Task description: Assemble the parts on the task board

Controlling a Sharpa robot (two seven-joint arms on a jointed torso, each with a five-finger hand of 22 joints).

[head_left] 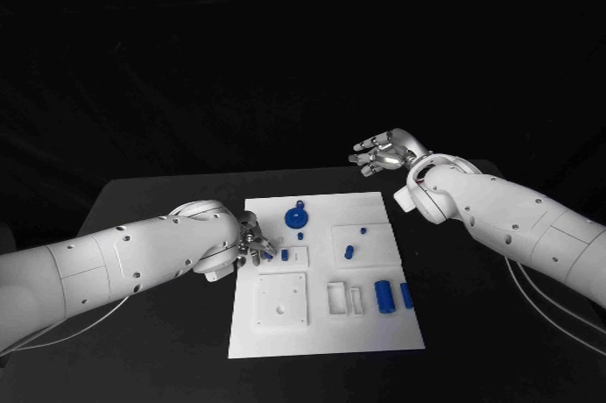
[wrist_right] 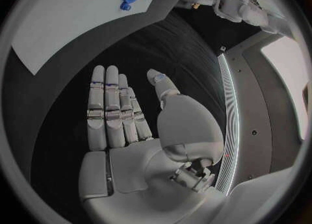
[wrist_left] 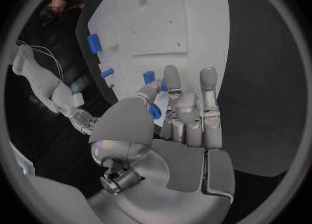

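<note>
Left hand (head_left: 249,243) is at the board's (head_left: 322,333) left edge, pinching a small blue part (wrist_left: 155,110). Right hand (head_left: 384,152) hangs released, fingers apart, over the table (head_left: 165,201) behind the board.

A black surface (head_left: 165,193) carries everything. Directly on it, near its middle, lies one thing: a white task board (head_left: 379,328), a flat rectangular plate with its long sides running away from the robot. The dark top shows bare on both sides of the board and beyond its far edge. In the left wrist view the board (wrist_left: 189,21) lies flat against the dark surface (wrist_left: 267,78), its edge meeting it cleanly. In the right wrist view a corner of the board (wrist_right: 65,21) rests on the same black top (wrist_right: 163,42).
</note>
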